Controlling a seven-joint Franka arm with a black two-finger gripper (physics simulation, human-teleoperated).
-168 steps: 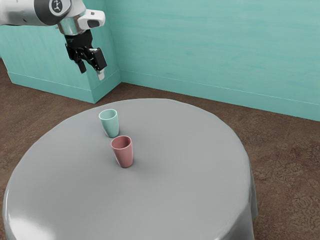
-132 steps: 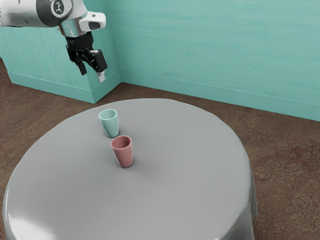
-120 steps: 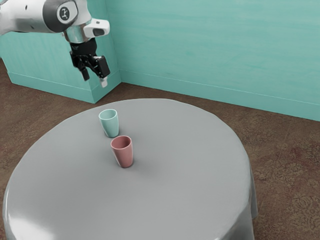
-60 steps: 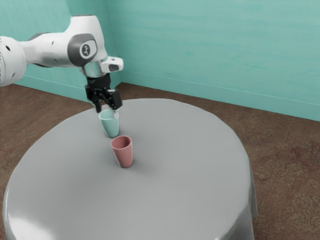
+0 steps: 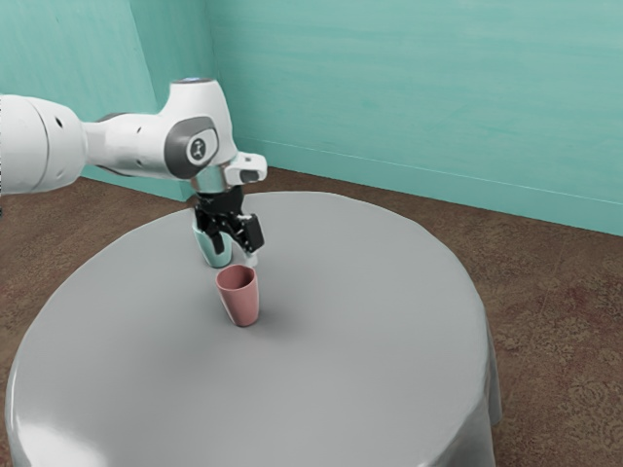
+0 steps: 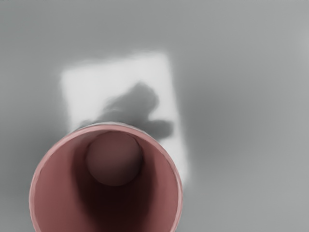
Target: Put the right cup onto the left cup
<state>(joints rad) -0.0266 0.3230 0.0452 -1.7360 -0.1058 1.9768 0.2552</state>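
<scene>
So the end effector (image 5: 235, 255) is open right now, fingers apart with nothing between them, hanging just above the rim of the pink cup (image 5: 243, 302), which is standing upright and empty on the grey worktop (image 5: 370, 341). The teal cup (image 5: 218, 261) is upright near it, partly hidden behind the end effector, and the pink one's definitely not on it, both are sitting on the cloth.
</scene>
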